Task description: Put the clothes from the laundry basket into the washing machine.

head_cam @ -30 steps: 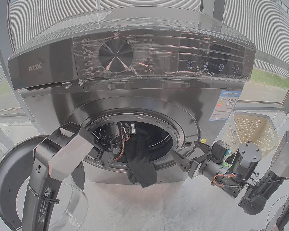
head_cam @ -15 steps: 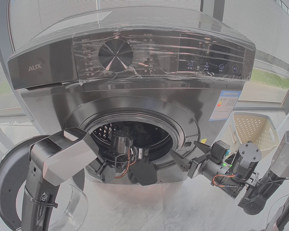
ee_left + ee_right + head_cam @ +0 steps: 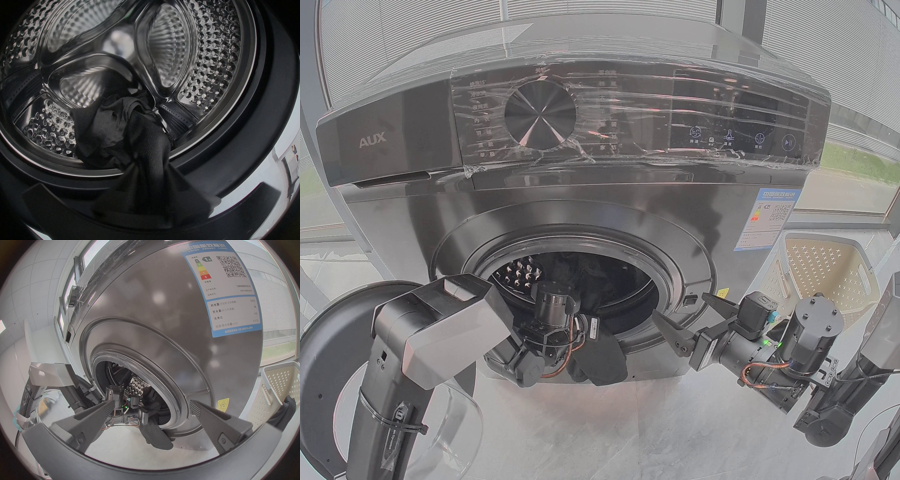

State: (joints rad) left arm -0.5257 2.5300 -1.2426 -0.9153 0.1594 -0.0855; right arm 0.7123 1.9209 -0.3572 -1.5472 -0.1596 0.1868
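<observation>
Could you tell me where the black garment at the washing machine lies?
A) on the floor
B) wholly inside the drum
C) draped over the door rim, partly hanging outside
C: the black garment runs from the drum out over the door rim, its end hanging outside.

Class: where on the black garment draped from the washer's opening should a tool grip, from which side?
Probably grip the black garment by its loose end hanging outside over the door seal, coming from the front, low: that end dangles free, while the rest lies bunched inside the drum.
</observation>
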